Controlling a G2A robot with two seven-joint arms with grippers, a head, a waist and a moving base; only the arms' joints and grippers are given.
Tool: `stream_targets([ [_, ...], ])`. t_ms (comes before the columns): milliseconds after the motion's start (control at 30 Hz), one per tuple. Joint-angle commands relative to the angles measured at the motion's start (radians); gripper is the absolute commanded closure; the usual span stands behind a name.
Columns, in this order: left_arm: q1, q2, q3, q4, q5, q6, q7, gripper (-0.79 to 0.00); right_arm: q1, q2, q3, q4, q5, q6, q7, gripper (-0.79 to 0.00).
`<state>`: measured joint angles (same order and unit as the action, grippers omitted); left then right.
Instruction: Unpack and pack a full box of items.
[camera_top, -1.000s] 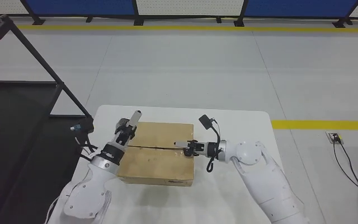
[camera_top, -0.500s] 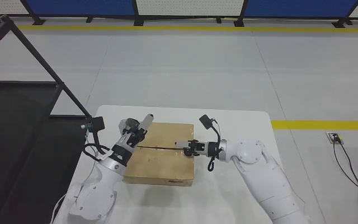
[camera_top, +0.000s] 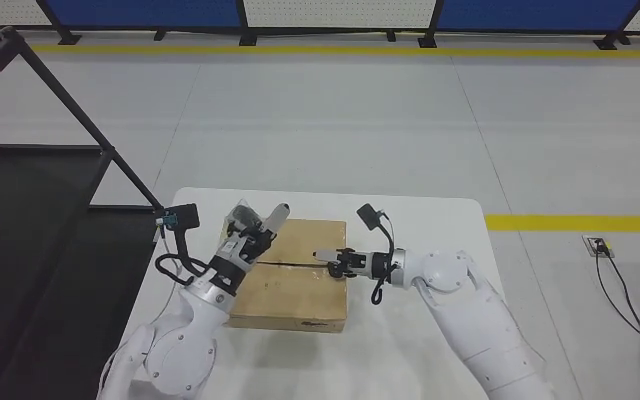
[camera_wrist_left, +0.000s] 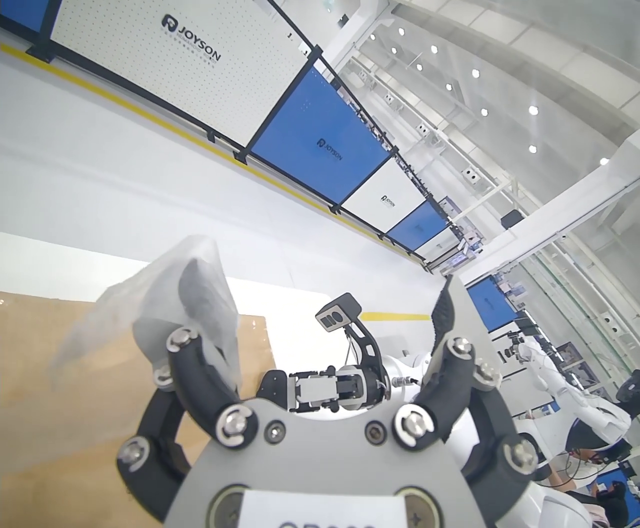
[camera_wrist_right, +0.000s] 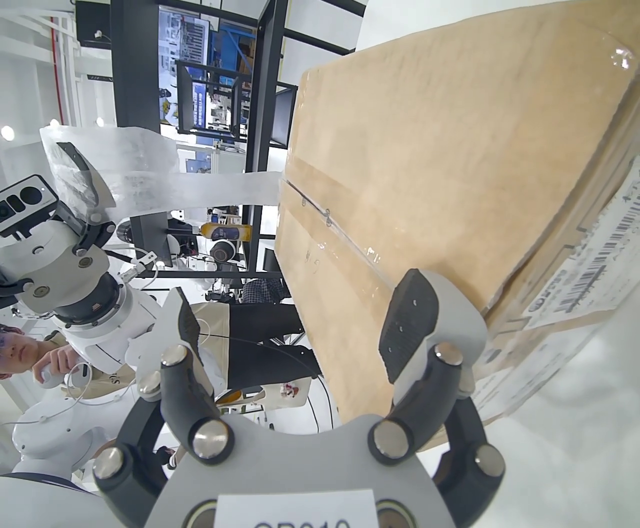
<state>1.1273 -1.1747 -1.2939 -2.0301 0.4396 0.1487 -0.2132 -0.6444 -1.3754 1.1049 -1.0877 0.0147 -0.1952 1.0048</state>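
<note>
A closed cardboard box (camera_top: 290, 285) lies on the white table. My left gripper (camera_top: 258, 225) hovers above the box's far left part, open, with a strip of clear tape (camera_wrist_left: 150, 305) stuck around one finger (camera_wrist_left: 192, 295). In the right wrist view that tape (camera_wrist_right: 200, 190) stretches from the box's centre seam (camera_wrist_right: 325, 220) up to the left gripper (camera_wrist_right: 75, 175). My right gripper (camera_top: 330, 258) sits at the right end of the seam, open. One of its fingers (camera_wrist_right: 407, 320) lies against the box top (camera_wrist_right: 425, 150).
The white table (camera_top: 420, 220) has bare room to the right of the box and in front of it. A black metal rack (camera_top: 60, 200) stands off the table's left side. A printed label (camera_wrist_right: 590, 270) is on the box's side.
My left gripper has moved right and inward over the box, pulling the tape strip along with it. The right gripper and the box have stayed put.
</note>
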Motion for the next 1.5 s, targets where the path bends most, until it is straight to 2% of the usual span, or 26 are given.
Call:
stream_targets([
  [0,-0.004,-0.001,0.003,0.002,0.016,0.004,-0.013,-0.785,-0.002,0.002,0.001,-0.004,0.003,-0.003,-0.002,-0.785],
  [333,-0.016,-0.001,0.035,0.024,0.158,-0.009,-0.065,-0.785,-0.025,0.014,0.016,-0.05,-0.005,-0.005,-0.024,-0.785],
  [633,-0.033,-0.01,0.067,0.046,0.19,-0.009,-0.083,-0.785,-0.138,0.051,0.131,-0.178,-0.01,-0.018,-0.078,-0.785],
  [967,-0.082,-0.024,0.141,0.113,0.256,0.002,-0.118,-0.785,-0.254,0.082,0.228,-0.269,0.012,-0.023,-0.096,-0.785],
  [1133,-0.107,-0.032,0.177,0.149,0.295,0.014,-0.138,-0.785,-0.28,0.091,0.251,-0.272,0.03,-0.038,-0.097,-0.785],
  [1467,-0.196,-0.061,0.264,0.28,0.33,0.05,-0.153,-0.785,-0.303,0.105,0.272,-0.235,0.068,-0.073,-0.093,-0.785],
])
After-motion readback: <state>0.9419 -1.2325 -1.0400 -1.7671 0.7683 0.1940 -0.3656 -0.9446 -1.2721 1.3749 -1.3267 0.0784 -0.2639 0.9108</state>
